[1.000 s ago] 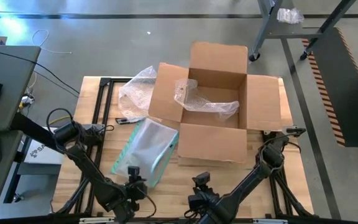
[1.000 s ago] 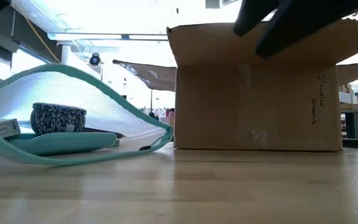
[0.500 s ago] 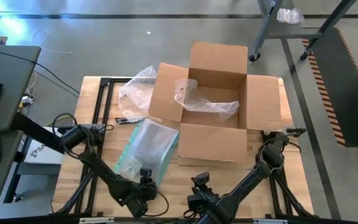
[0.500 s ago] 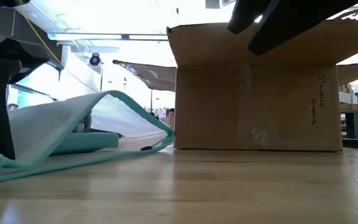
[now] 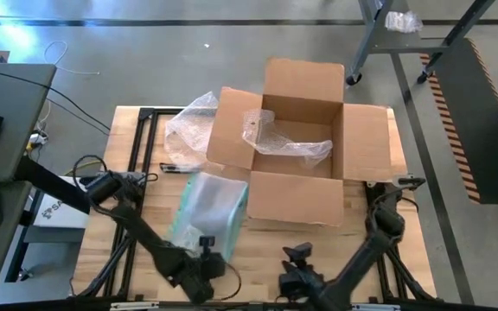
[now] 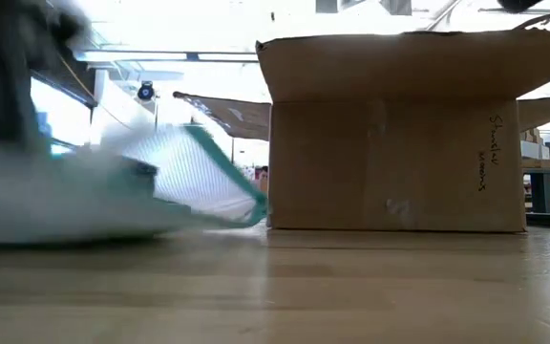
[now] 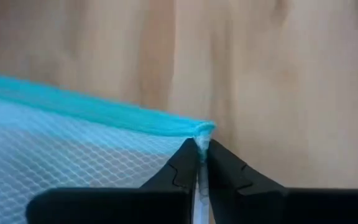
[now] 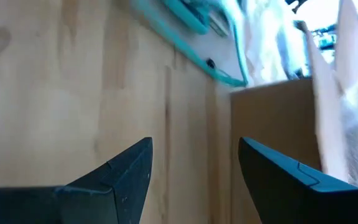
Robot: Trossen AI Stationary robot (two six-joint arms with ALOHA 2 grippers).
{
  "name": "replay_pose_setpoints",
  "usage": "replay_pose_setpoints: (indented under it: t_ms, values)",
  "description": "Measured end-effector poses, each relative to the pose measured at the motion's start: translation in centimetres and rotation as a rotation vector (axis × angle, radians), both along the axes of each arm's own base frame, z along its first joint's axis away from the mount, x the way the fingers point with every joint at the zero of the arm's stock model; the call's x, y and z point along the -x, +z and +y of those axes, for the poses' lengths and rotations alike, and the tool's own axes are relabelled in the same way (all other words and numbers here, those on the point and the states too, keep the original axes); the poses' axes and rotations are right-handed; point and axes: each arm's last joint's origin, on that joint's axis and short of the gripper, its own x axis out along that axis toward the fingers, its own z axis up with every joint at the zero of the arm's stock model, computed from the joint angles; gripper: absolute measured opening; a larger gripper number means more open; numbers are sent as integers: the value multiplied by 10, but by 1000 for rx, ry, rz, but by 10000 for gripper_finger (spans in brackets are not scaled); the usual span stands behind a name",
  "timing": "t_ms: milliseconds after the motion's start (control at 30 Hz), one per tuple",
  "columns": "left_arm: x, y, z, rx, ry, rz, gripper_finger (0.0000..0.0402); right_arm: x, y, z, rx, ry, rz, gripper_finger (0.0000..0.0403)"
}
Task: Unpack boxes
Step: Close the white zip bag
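Note:
The brown cardboard box (image 5: pixel 299 142) stands by its bottom on the table's middle, flaps spread open, with bubble wrap (image 5: pixel 288 138) inside. The clear pouch with a teal edge (image 5: pixel 207 206) lies, one side raised, on the wood left of the box's near wall; in the low view it is a blur (image 6: pixel 113 191). My left gripper (image 5: pixel 206 245) is at the pouch's near end, shut on it (image 7: pixel 201 148). My right gripper (image 5: pixel 299 252) hovers open near the table's front edge, right of the pouch, with only bare wood between its fingers (image 8: pixel 194 155). My left gripper pinches the near corner of the pouch's teal edge (image 7: pixel 205 129) between its two fingertips (image 7: pixel 185 167). The fingers slant down at it from the table's near side. The rest of the pouch lies on the table, its far end by the box.
A second crumpled sheet of bubble wrap (image 5: pixel 187 130) lies at the box's far left. A small dark tool (image 5: pixel 178 167) lies left of the pouch. Bare wood (image 5: pixel 258 250) lies between the grippers and the box's near wall.
My left gripper has slid toward the table's right edge along the front and shut on the pouch's near corner. The pouch's near end has swung right with it and its mouth is still raised; the far end stayed by the box. My right gripper has shifted right.

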Motion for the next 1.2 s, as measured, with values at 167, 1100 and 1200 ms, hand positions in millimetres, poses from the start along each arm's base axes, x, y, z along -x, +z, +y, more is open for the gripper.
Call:
replay_pose_setpoints:
  t_ms: [167,1100,1200]
  values:
    - [37,56,-25,-26,21,-127,1,18,0,19,-132,97,-16,222]
    - [121,78,-32,0,171,-192,0,-97,-76,-84,-149,587,39,222]
    - [121,78,-32,5,176,-194,0,-95,-76,-82,-77,634,67,222]
